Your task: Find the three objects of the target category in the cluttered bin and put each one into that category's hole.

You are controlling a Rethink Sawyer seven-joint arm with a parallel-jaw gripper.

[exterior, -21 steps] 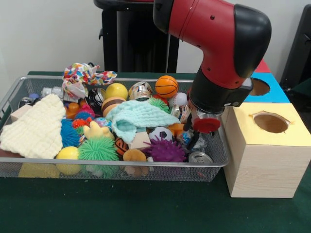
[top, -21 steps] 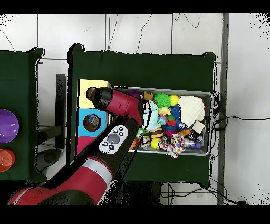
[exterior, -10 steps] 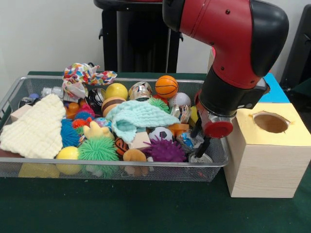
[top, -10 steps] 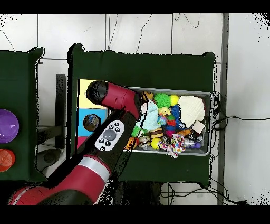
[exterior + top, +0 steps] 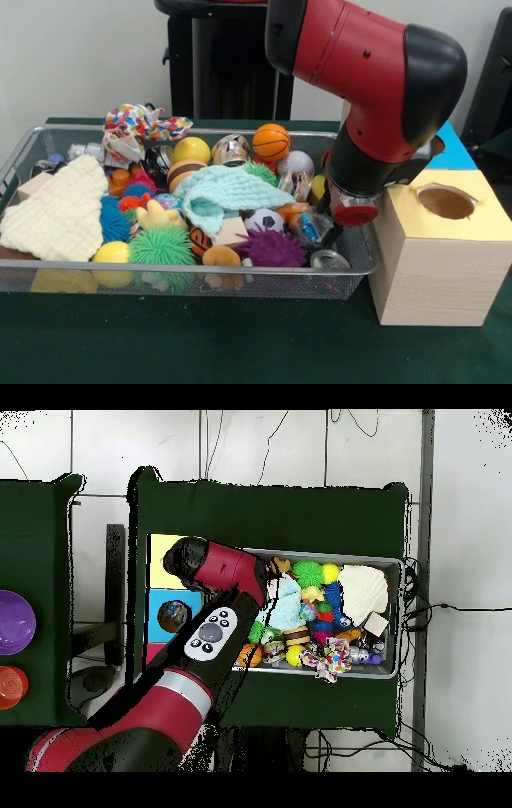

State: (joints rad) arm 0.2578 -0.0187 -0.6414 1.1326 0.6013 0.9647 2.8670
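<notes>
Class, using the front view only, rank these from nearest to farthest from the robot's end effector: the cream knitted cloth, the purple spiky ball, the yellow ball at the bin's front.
1. The purple spiky ball, just left of the end effector, at the bin's front.
2. The yellow ball, at the front wall, well left of centre.
3. The cream knitted cloth, at the bin's far left end.

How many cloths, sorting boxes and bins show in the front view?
Cloths: 3 (cream cloth, teal cloth, patterned cloth)
Sorting boxes: 2 (yellow-topped box, blue-topped box)
Bins: 1 (wire bin)
Total: 6
</notes>
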